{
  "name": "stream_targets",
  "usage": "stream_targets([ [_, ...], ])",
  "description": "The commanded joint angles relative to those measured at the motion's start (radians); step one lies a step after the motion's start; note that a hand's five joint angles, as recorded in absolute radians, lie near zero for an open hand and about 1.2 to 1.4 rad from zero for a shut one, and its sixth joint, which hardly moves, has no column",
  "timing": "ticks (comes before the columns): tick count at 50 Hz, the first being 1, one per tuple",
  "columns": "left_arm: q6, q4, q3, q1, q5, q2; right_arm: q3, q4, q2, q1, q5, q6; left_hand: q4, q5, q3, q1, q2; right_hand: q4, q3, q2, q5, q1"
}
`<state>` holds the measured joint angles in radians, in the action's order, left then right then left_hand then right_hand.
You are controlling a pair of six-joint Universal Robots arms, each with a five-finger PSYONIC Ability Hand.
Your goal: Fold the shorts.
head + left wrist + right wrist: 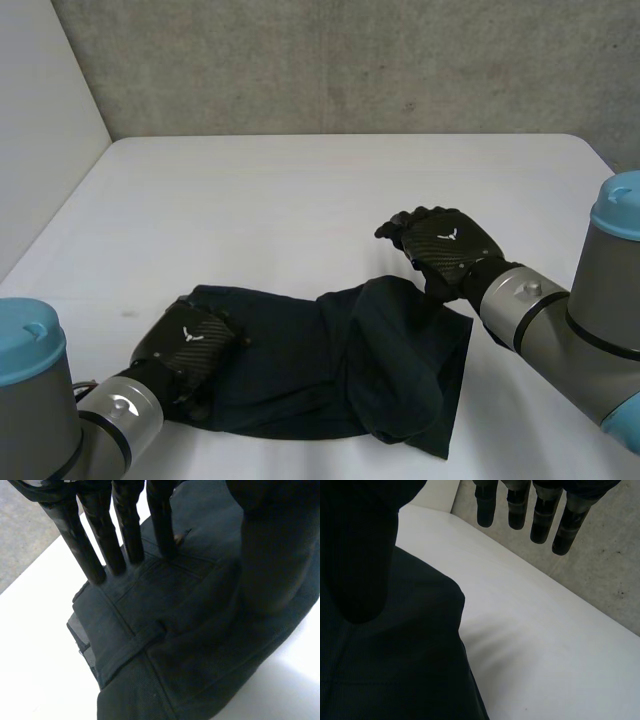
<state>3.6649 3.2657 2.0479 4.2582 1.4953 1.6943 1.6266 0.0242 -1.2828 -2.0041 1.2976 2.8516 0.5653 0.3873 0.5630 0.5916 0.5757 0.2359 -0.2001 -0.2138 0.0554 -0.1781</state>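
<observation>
dark navy shorts (300,365), rumpled, one side lapped over the middle, at the near edge of the white table (300,190); left hand (190,345) presses straight fingers (102,550) on one end; right hand (447,247), fingers loose and empty, hangs over the other

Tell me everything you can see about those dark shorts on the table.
The shorts are dark navy woven cloth with stitched seams and a pocket outline. They lie rumpled on the white table, near its front edge, with one side doubled over in a raised fold. The left robot hand presses straight fingers on their left end. The right robot hand, open, is at their far right corner; contact cannot be told.
</observation>
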Motion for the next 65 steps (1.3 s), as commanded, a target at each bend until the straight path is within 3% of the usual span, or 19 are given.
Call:
stream_targets([
  [1,-0.006,0.066,-0.003,0.000,0.011,0.022,0.007,0.005,0.008,-0.002,0.006,-0.003,0.748,0.752,0.750,0.722,0.738,-0.061,0.026,0.039,-0.055,0.004],
  [2,-0.006,0.077,-0.006,0.002,0.016,0.024,0.007,0.005,0.008,-0.002,0.006,-0.006,0.830,0.834,0.832,0.804,0.820,-0.061,0.026,0.039,-0.055,0.004],
  [7,-0.002,0.211,-0.031,0.028,0.097,0.007,0.009,0.003,0.008,-0.001,0.008,-0.006,0.831,0.834,0.833,0.805,0.821,-0.061,0.026,0.039,-0.055,0.004],
  [12,0.040,0.362,-0.127,0.110,0.206,-0.047,0.009,0.003,0.007,-0.001,0.008,-0.006,0.831,0.834,0.833,0.805,0.821,-0.061,0.026,0.039,-0.055,0.004],
  [16,0.083,0.396,-0.243,0.198,0.207,-0.048,0.009,0.003,0.007,-0.005,0.009,-0.006,0.831,0.834,0.833,0.805,0.821,-0.061,0.026,0.039,-0.055,0.004],
  [19,0.081,0.400,-0.322,0.213,0.209,-0.042,0.009,0.002,0.007,-0.008,0.009,-0.006,0.831,0.834,0.833,0.805,0.821,-0.061,0.026,0.039,-0.055,0.004],
  [26,-0.005,0.437,-0.577,0.091,0.212,0.057,0.004,0.010,0.007,-0.007,0.028,-0.003,0.831,0.834,0.833,0.805,0.821,-0.061,0.026,0.039,-0.055,0.004],
  [31,-0.115,0.433,-0.698,0.002,0.209,0.148,-0.005,0.026,0.003,0.001,0.110,0.011,0.831,0.834,0.833,0.805,0.821,-0.061,0.026,0.039,-0.055,0.004],
  [36,-0.193,0.414,-0.744,-0.152,0.109,0.271,-0.010,0.056,-0.003,0.004,0.183,0.015,0.831,0.834,0.833,0.805,0.821,-0.061,0.026,0.039,-0.055,0.004],
  [42,-0.201,0.376,-0.669,-0.253,-0.065,0.361,-0.017,0.085,-0.015,0.042,0.233,0.015,0.831,0.834,0.833,0.805,0.821,-0.061,0.026,0.039,-0.055,0.004],
  [46,-0.198,0.318,-0.543,-0.297,-0.289,0.369,-0.034,0.086,-0.023,0.096,0.247,0.015,0.823,0.826,0.825,0.796,0.812,-0.061,0.026,0.039,-0.055,0.004],
  [47,-0.194,0.313,-0.528,-0.302,-0.320,0.363,-0.037,0.086,-0.023,0.099,0.247,0.015,0.657,0.660,0.659,0.631,0.646,-0.061,0.026,0.039,-0.055,0.004],
  [48,-0.190,0.310,-0.506,-0.310,-0.364,0.354,-0.043,0.086,-0.023,0.103,0.247,0.015,0.240,0.243,0.242,0.213,0.229,-0.061,0.026,0.039,-0.055,0.004],
  [50,-0.192,0.307,-0.492,-0.313,-0.394,0.337,-0.047,0.085,-0.023,0.107,0.246,0.015,-0.063,-0.059,-0.061,-0.089,-0.073,-0.061,0.026,0.039,-0.055,0.004],
  [51,-0.193,0.307,-0.486,-0.314,-0.397,0.321,-0.047,0.085,-0.023,0.107,0.246,0.014,-0.113,-0.110,-0.111,-0.140,-0.124,-0.061,0.026,0.039,-0.055,0.004],
  [55,-0.195,0.308,-0.466,-0.285,-0.351,0.248,-0.054,0.082,-0.021,0.105,0.235,0.005,-0.225,-0.222,-0.223,-0.252,-0.236,-0.061,0.026,0.039,-0.055,0.004],
  [61,-0.195,0.295,-0.420,-0.210,-0.161,0.157,-0.077,0.056,-0.015,0.105,0.217,-0.014,-0.252,-0.249,-0.250,-0.278,-0.262,-0.061,0.026,0.039,-0.055,0.004],
  [65,-0.200,0.270,-0.373,-0.187,-0.029,0.110,-0.080,0.002,-0.016,0.105,0.114,-0.093,-0.252,-0.249,-0.250,-0.278,-0.262,-0.061,0.026,0.039,-0.055,0.004],
])
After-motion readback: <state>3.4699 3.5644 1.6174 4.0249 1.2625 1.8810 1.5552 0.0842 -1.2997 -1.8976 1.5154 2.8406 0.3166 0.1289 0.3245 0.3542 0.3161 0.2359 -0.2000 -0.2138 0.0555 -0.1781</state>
